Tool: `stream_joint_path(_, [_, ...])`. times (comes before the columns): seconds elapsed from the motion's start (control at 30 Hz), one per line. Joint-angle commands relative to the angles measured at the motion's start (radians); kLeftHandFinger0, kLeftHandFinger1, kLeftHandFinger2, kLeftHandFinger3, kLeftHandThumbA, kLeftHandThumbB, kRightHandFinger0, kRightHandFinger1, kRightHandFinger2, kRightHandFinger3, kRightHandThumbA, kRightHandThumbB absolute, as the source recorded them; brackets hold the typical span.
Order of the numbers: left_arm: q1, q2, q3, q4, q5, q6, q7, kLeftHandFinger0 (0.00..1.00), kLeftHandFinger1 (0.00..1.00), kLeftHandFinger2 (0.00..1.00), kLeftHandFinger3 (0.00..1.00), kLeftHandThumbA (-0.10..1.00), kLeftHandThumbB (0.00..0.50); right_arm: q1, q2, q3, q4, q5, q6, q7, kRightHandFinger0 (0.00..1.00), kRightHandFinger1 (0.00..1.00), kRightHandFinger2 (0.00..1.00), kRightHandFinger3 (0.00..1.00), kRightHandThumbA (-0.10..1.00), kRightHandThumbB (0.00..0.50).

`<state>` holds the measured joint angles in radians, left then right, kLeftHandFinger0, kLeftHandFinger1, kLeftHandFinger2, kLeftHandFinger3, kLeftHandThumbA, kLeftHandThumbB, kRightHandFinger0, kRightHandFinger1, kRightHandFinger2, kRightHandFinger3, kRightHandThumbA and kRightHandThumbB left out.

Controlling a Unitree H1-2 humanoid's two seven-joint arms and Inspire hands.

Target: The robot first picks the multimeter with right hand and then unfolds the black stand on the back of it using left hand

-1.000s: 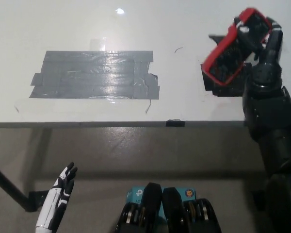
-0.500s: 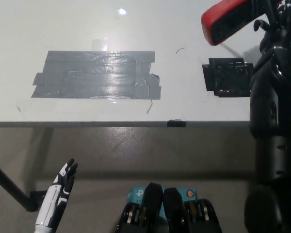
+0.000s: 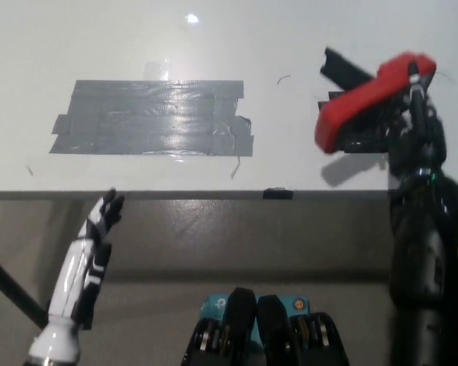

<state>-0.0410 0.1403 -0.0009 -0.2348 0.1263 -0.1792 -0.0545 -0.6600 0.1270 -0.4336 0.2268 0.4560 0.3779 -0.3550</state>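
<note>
my right hand [image 3: 417, 126] holds the multimeter [image 3: 366, 101] above the tabletop's [image 3: 290, 46] right side, its long axis slanting up-right. my left hand [image 3: 88, 259], fingers apart and empty, reaches right up to the front edge.

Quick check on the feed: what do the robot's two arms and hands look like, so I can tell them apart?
The left hand is white with black fingertips and black insets along its slim white forearm. The right hand and arm are all black, bulkier, built of glossy rounded segments. No loose cables are visible on either.
</note>
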Motion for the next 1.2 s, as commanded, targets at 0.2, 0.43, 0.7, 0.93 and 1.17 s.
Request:
stream_joint_path(0.2, [-0.347, -0.096, -0.089, -0.366, 0.008, 0.26, -0.059, 1.0, 1.0, 1.0, 1.0, 1.0, 0.285, 0.101, 0.117, 0.175, -0.538, 0.679, 0.092, 0.198, 0.0, 0.0, 0.59, 0.91, -0.1, 0.165])
stream_joint_path(0.43, [-0.441, -0.121, -0.112, -0.325, 0.05, 0.287, -0.064, 1.0, 1.0, 1.0, 1.0, 0.98, 0.199, 0.096, 0.096, 0.218, -0.603, 0.737, 0.092, 0.213, 0.0, 0.0, 0.49, 0.54, -0.1, 0.157])
stream_joint_path(0.7, [-0.468, -0.118, -0.144, -0.336, 0.05, 0.295, -0.08, 1.0, 1.0, 1.0, 1.0, 0.95, 0.151, 0.086, 0.074, 0.28, -0.697, 0.76, 0.092, 0.216, 0.0, 0.0, 0.5, 0.52, -0.1, 0.145])
stream_joint_path(0.93, [-0.486, -0.116, -0.157, -0.378, 0.028, 0.315, -0.084, 1.0, 1.0, 1.0, 1.0, 0.94, 0.142, 0.087, 0.03, 0.305, -0.728, 0.778, 0.092, 0.237, 0.0, 0.03, 0.56, 0.35, -0.1, 0.136])
stream_joint_path(1.17, [-0.528, -0.122, -0.164, -0.442, 0.032, 0.376, -0.083, 1.0, 1.0, 1.0, 1.0, 0.97, 0.167, 0.118, -0.003, 0.33, -0.758, 0.77, 0.092, 0.192, 0.0, 0.03, 0.56, 0.32, -0.1, 0.152])
